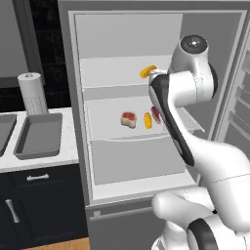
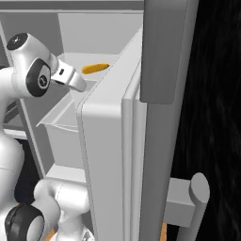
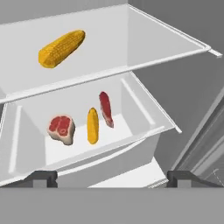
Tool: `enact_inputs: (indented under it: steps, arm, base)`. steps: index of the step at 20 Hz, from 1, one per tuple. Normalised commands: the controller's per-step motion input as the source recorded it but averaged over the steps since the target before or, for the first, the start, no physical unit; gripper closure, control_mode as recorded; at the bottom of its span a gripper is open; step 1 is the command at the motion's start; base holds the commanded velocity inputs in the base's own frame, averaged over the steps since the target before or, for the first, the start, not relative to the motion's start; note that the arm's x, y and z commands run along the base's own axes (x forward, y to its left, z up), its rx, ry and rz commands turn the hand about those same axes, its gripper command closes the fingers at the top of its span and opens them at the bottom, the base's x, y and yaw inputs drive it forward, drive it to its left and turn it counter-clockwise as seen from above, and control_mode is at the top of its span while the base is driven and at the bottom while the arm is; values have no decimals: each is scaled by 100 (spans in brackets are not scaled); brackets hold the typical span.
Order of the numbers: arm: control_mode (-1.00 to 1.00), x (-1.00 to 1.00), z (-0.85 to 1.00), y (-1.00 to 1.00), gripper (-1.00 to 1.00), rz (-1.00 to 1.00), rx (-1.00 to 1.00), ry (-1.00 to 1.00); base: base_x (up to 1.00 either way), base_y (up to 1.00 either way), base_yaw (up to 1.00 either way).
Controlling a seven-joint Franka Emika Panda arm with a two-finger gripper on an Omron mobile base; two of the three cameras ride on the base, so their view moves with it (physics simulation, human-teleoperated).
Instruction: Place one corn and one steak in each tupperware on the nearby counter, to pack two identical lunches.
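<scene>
The fridge (image 1: 83, 122) is standing open, and the robot's arm (image 1: 171, 117) is reaching into it from the right of the left base view. In the hand view, the gripper (image 3: 112, 177) is showing two dark fingertips (image 3: 41, 177) far apart at the bottom, near seven and five o'clock, so the jaws are spread wide with nothing between them.

One corn cob (image 3: 61, 48) is lying on the upper shelf (image 3: 131, 43), toward eleven o'clock in the hand view, tilted with its thin end up to the right. On the lower shelf (image 3: 65, 148), a second corn cob (image 3: 92, 125) is sitting near the middle, pointing roughly toward twelve o'clock. A steak (image 3: 61, 129) is lying flat just beside it on the nine o'clock side, red face up. Another steak (image 3: 105, 109) is standing on edge just beside it on the two o'clock side; whether it is touching the cob cannot be told.

In the left base view, a grey tray (image 1: 39, 135) is sitting empty on the counter (image 1: 49, 161) at nine o'clock, well apart from the food. A paper towel roll (image 1: 32, 93) is standing upright just behind it. The edge of a second grey tray (image 1: 5, 129) is showing at the left border.
</scene>
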Motion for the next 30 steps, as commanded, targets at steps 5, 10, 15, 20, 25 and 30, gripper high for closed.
enact_inputs:
  steps: [5,10,15,20,25,30]
  arm:
    - [-100,46,27,0,-100,-7,0,0]
    - [-100,41,33,0,-100,-1,0,0]
    - [-100,46,18,0,-100,0,0,0]
    - [-100,55,1,1,-100,-3,0,0]
    - [-100,51,0,15,-100,-6,-5,0]
    - [-100,40,0,17,-100,-6,-4,0]
  base:
    - [0,0,0]
    - [0,0,0]
    - [0,0,0]
    - [0,0,0]
    - [0,0,0]
    - [0,0,0]
